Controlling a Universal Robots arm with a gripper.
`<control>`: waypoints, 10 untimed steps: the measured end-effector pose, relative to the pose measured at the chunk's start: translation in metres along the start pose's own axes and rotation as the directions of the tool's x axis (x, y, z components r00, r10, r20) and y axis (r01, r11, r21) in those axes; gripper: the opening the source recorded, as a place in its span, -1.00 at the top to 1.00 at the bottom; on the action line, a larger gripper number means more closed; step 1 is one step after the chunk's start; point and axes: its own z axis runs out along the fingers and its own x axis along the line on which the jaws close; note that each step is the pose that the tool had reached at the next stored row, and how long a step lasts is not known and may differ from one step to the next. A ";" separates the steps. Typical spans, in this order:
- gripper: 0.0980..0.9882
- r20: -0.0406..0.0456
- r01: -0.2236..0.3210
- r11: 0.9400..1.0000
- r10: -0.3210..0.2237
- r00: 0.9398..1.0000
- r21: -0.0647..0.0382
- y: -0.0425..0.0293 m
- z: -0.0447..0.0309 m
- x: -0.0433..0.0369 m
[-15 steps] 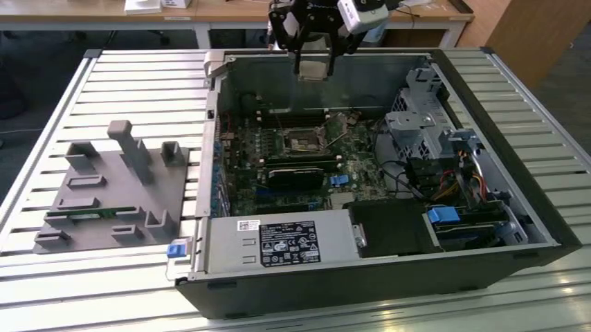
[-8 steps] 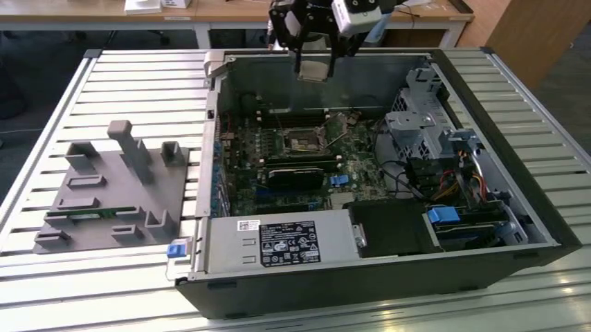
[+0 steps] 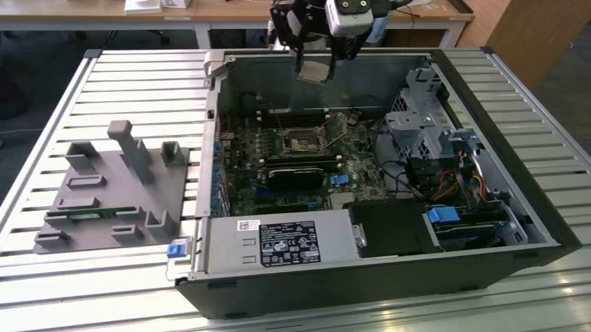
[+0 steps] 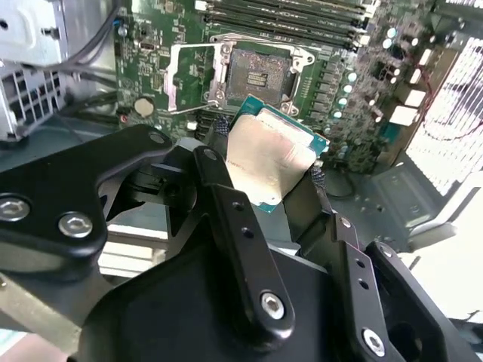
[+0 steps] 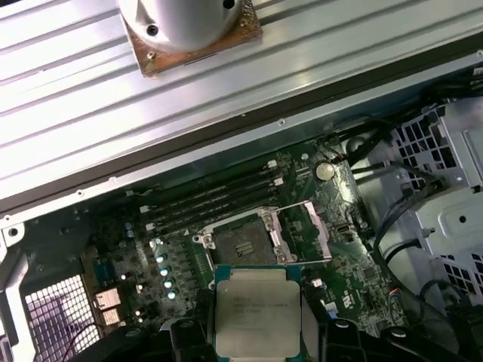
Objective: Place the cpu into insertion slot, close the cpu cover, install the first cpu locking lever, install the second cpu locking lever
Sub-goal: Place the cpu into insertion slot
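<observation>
Fingers [image 4: 217,170] are pinched on the edges of the cpu [image 4: 268,154], holding it tilted up in the air over the open PC case [image 3: 517,207], well apart from the insertion slot [image 4: 256,75]. The cpu cover [image 4: 175,79] is flipped open beside the slot. Print on the chip's lid is too faint to read. The power supply [image 3: 277,242] has a black-and-white label.

The worktop [image 3: 120,76] is a pale metal surface of long parallel slats with a rail along its edges. An open black computer case [image 3: 369,294] lies on its side on it, filling the exterior view's right half. Just beside the case, toward the exterior view's left, a grey moulded fixture [image 3: 111,200] with upright posts and shallow pockets rests flat on the slats. In the first wrist view the worktop [image 5: 339,68] carries a pale round base [image 5: 189,19] on a brownish plate [image 5: 247,26].
</observation>
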 end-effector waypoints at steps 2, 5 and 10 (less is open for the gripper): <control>0.00 0.003 -0.028 1.000 0.028 1.000 -0.001 0.0000 0.0007 0.0000; 0.00 0.006 -0.071 0.997 0.071 0.997 -0.002 -0.0001 0.0021 0.0000; 0.00 0.013 -0.146 0.989 0.146 0.989 -0.004 -0.0003 0.0039 0.0000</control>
